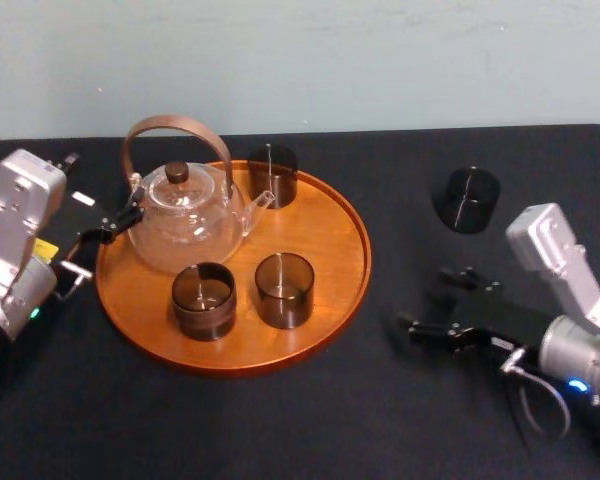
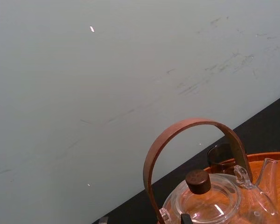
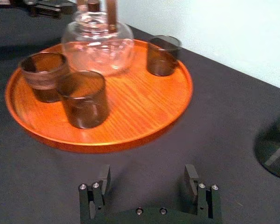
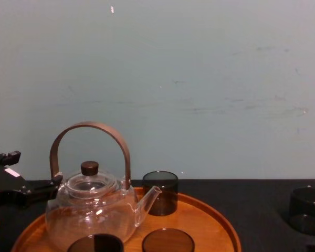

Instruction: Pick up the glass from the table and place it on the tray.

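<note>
Glass [image 1: 467, 199] sits on the table [image 1: 280, 430], toward the far right of the tabletop, outside the tray [image 1: 330, 230] and apart from its right rim. We see the right gripper [image 1: 432, 303] low over the tabletop between the tray's right rim and the table's right edge, on the near side of the glass. Its jaws are spread wide with nothing between them. Tray holds a teapot [image 1: 190, 220], far glass [image 1: 272, 175], near-left glass [image 1: 204, 298] and near-right glass [image 1: 283, 288]. Left gripper [image 1: 110, 228] sits at the tray's left rim beside the teapot. It's open.
</note>
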Controlling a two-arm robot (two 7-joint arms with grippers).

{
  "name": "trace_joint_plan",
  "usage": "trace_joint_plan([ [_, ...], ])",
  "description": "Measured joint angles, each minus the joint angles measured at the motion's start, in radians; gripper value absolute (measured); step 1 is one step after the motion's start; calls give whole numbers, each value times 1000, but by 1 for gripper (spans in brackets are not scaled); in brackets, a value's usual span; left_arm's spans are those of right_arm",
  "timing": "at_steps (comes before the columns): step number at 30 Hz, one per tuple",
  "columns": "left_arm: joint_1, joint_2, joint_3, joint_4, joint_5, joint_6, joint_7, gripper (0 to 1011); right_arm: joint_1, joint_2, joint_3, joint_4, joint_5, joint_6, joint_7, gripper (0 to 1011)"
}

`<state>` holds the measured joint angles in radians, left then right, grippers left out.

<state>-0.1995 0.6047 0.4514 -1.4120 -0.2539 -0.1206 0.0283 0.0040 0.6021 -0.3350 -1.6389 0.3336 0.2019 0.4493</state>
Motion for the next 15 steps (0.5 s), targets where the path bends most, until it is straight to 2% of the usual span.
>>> trace_joint_plan([
  [7, 0, 0, 0, 0, 0, 0, 0, 1010, -3, 21, 67, 23, 41, 0, -14, 1002],
  [12, 0, 0, 0, 0, 0, 0, 0, 1009, 30, 25, 104, 75, 67, 7, -21, 1002],
  [15, 0, 0, 0, 0, 0, 0, 0, 1009, 46, 25, 112, 100, 69, 8, -25, 1002],
])
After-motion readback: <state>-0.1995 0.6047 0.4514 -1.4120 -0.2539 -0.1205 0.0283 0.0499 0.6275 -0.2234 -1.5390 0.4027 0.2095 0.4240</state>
